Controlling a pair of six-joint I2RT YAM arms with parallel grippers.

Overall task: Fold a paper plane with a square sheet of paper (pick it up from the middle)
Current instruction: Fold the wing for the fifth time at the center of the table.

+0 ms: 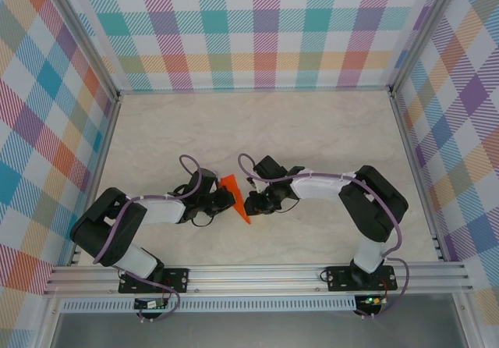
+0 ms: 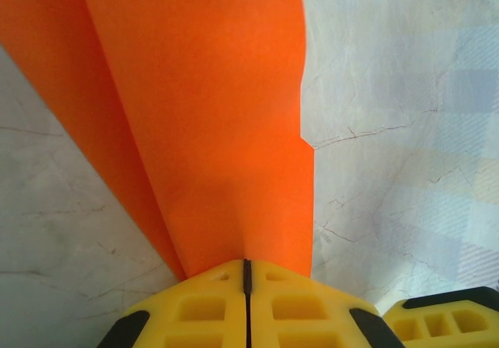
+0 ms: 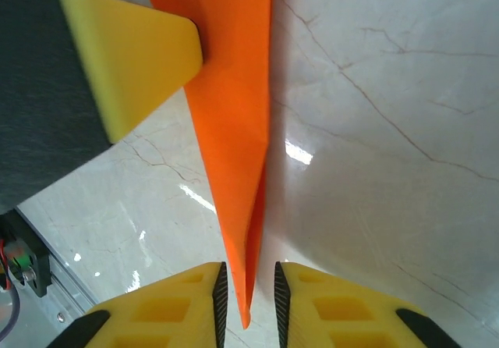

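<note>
The square sheet of paper (image 1: 232, 196) is bright orange and folded into a narrow pointed dart, held just above the marble table between my two arms. My left gripper (image 1: 223, 200) is shut on its wide end; in the left wrist view the yellow fingers (image 2: 203, 309) meet with the paper (image 2: 210, 114) fanning out from the seam. My right gripper (image 3: 248, 285) is open a little, and the paper's pointed tip (image 3: 234, 153) hangs between its pads without being pinched. The left gripper's yellow finger (image 3: 132, 59) shows at the upper left of the right wrist view.
The pale marble table (image 1: 257, 122) stretches away beyond the arms. Checkered walls (image 1: 257, 28) close it in on three sides. An aluminium rail (image 1: 257, 274) with both arm bases runs along the near edge.
</note>
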